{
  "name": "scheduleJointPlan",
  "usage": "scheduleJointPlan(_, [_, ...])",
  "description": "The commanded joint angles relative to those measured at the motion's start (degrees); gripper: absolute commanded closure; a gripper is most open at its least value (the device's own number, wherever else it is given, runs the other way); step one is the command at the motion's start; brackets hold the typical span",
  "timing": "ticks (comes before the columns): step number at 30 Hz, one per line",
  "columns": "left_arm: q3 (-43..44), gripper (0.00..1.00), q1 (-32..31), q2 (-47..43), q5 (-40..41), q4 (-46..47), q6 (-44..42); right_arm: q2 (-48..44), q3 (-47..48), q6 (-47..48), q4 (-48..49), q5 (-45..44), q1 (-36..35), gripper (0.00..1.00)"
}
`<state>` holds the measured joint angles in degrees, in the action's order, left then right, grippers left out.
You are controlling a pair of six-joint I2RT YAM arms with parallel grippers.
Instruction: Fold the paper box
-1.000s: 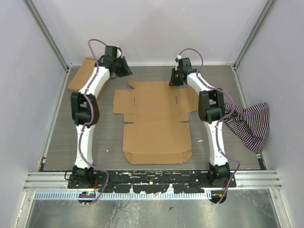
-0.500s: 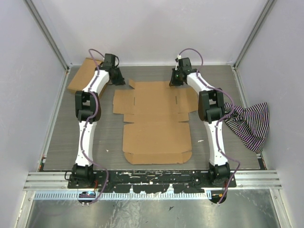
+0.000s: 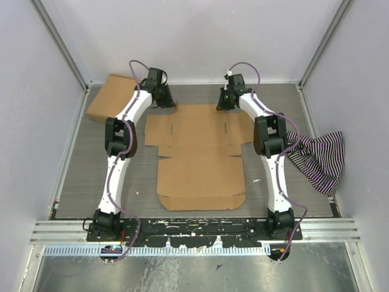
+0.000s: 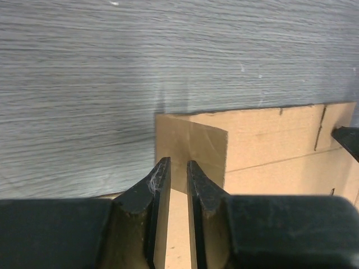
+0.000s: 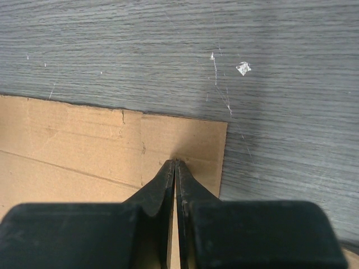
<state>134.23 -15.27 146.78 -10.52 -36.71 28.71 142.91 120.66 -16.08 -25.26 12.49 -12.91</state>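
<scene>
- Looking at the top view, your paper box [image 3: 197,158], a plain brown die-cut cardboard sheet, lies flat and unfolded mid-table between the two arms, on the grey wood-grain table [image 3: 79,176].
- Your left gripper [image 4: 174,165] is at the sheet's far-left corner, its fingers only a narrow slit apart.
- The far-left corner flap [image 4: 193,148] is tilted up off the table, right at the fingertips. You can't tell from the wrist view whether it is pinched.
- Your right gripper [image 5: 175,163] has its fingers pressed together with no visible gap. The tips sit on the far-right corner flap [image 5: 185,140], which lies flat, and nothing shows clamped between them.
- A smaller, squarer brown cardboard box [image 3: 109,96] sits in the far-left corner of the table, beside the left arm and apart from the sheet.
- A dark-and-white striped cloth [image 3: 319,158] is bunched on the right, against the right arm and near the side wall.
</scene>
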Motion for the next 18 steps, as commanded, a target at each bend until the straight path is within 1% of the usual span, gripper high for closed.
scheduleJointPlan(1, [4.4,0.75,-1.5,2.4,-2.2,1.5,0.4,2.7,-0.8,0.0,-4.0,-0.6,-0.6,0.90])
scheduleJointPlan(5, [11.5,0.75,-1.5,9.0,-3.8,-3.9,1.1,2.4,-1.3,0.0,-4.1,-0.6,-0.6,0.90])
scheduleJointPlan(7, [12.8,0.75,-1.4,10.7,-3.2,-6.2,0.9,2.2,-1.5,0.2,-4.1,-0.6,-0.6,0.90])
scheduleJointPlan(14, [10.7,0.75,-1.4,11.3,-0.3,-10.2,-0.8,2.2,-1.7,-0.1,-4.4,-0.8,-0.6,0.90])
scheduleJointPlan(16, [9.9,0.73,-1.3,10.0,-0.8,-10.3,-1.0,1.8,-1.7,-0.4,-4.3,-0.8,-0.6,0.89])
scheduleJointPlan(18, [6.9,0.70,-1.2,7.0,-1.4,-9.2,-1.4,0.7,-2.1,-0.7,-4.1,-0.7,-0.6,0.86])
